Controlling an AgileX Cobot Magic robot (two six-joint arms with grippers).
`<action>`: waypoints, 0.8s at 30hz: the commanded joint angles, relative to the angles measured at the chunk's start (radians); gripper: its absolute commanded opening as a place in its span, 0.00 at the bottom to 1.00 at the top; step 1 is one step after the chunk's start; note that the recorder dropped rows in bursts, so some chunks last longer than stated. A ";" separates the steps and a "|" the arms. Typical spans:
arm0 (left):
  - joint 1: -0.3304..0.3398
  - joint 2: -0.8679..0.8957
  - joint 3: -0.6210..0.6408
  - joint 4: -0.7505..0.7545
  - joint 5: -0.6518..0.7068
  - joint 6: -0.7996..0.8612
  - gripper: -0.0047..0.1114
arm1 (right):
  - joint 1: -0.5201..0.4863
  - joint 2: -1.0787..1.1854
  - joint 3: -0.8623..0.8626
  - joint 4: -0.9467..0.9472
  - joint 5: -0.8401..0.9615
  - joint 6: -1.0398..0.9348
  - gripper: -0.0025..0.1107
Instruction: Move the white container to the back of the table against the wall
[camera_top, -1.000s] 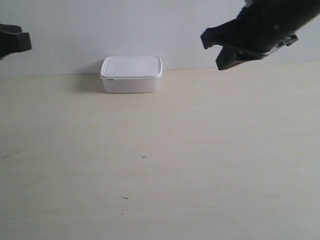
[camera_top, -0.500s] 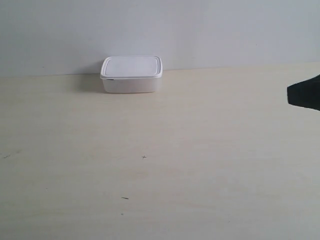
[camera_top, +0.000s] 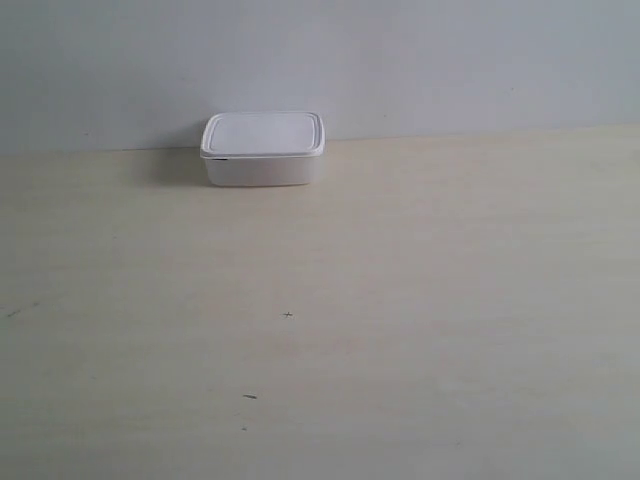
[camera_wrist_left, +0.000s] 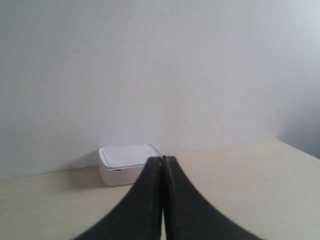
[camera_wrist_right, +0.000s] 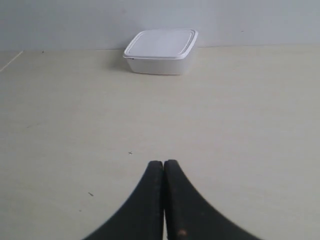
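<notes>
The white container (camera_top: 263, 147) stands lidded at the back of the cream table (camera_top: 420, 300), its rear edge against the grey-white wall (camera_top: 400, 60). It also shows in the left wrist view as the white container (camera_wrist_left: 122, 163) and in the right wrist view as the white container (camera_wrist_right: 162, 50). My left gripper (camera_wrist_left: 162, 159) is shut with nothing between its black fingers, and is well back from the box. My right gripper (camera_wrist_right: 163, 162) is likewise shut and empty, far from the box over the table. Neither arm appears in the exterior view.
A few tiny dark specks (camera_top: 288, 315) mark the table surface. The wall runs along the whole back edge of the table (camera_wrist_right: 250, 100). A side wall (camera_wrist_left: 305, 100) meets it at one end in the left wrist view.
Both arms have withdrawn from the exterior view: the one at its left went first, the one at its right dropped to the right edge and then out. The container has not moved.
</notes>
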 joint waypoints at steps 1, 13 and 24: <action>0.003 -0.005 0.003 0.040 -0.004 0.000 0.04 | 0.001 0.001 0.064 0.041 -0.155 -0.022 0.02; 0.003 -0.005 0.189 0.075 -0.299 0.000 0.04 | 0.001 0.151 0.123 0.068 -0.526 -0.052 0.02; 0.003 -0.005 0.189 0.075 -0.216 0.000 0.04 | 0.001 0.157 0.123 0.068 -0.486 -0.047 0.02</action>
